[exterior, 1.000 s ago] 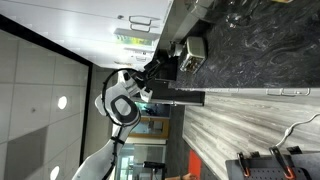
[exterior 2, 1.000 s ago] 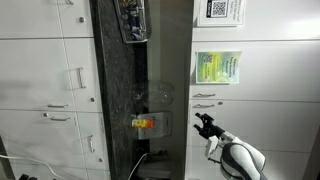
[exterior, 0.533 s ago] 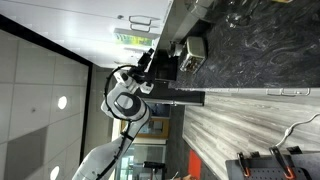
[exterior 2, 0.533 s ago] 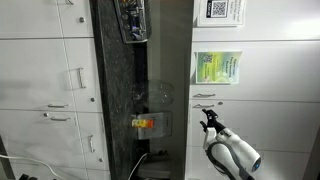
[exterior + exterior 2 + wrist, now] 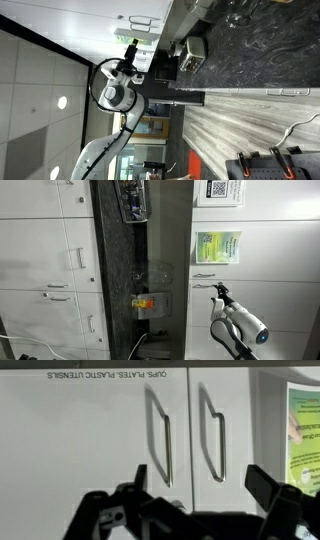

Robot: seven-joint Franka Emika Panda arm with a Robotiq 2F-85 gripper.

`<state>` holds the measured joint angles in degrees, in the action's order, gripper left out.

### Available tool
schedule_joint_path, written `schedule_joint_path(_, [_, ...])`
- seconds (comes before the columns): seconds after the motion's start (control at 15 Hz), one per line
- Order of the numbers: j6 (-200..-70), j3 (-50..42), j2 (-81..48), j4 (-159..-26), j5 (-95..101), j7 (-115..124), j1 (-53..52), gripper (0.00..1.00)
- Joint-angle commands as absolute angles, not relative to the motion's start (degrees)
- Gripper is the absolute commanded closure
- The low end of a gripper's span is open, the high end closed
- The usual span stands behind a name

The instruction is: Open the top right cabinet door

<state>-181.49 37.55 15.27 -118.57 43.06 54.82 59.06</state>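
In the wrist view two white cabinet doors fill the picture, each with a slim silver bar handle. The door point(image 5: 80, 450) with small print along its top edge is on the left, and its handle point(image 5: 164, 445) is beside the seam. The neighbouring door's handle point(image 5: 217, 445) is just right of it. My gripper point(image 5: 203, 485) is open and empty, a short way in front of both handles. One dark finger point(image 5: 138, 478) shows on the left and one point(image 5: 266, 486) on the right. In an exterior view the gripper point(image 5: 218, 288) is at the two handles point(image 5: 205, 280). A round lock shows near the seam, partly behind the gripper in the wrist view.
A green poster point(image 5: 217, 247) hangs on the neighbouring door and also shows in the wrist view point(image 5: 305, 430). A dark stone counter strip point(image 5: 120, 280) with a box point(image 5: 133, 200) and an orange item point(image 5: 145, 303) runs beside the cabinets. More white doors point(image 5: 40, 270) lie beyond.
The arm has swung away from the dark counter toward the white doors. The gripper has moved in front of the two handles, and it has stayed open.
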Motion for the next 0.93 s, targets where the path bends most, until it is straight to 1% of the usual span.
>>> schedule_joint_path(0.0, [-180.4, 49.7, 17.0, -114.4, 48.2, 63.4, 70.6, 0.00])
schedule_joint_path(0.33, [-182.1, 64.8, 19.3, -111.2, 52.4, 68.7, 88.3, 0.00])
schedule_joint_path(0.67, [-183.8, 78.7, 21.2, -108.1, 51.7, 67.9, 104.7, 0.00])
schedule_joint_path(0.73, [-183.2, 80.8, 20.8, -107.7, 51.2, 67.1, 106.6, 0.00])
schedule_joint_path(0.8, [-181.9, 77.2, 19.0, -109.4, 50.8, 65.7, 101.5, 0.00])
schedule_joint_path(0.87, [-181.9, 79.1, 19.2, -109.0, 50.8, 65.7, 103.6, 0.00])
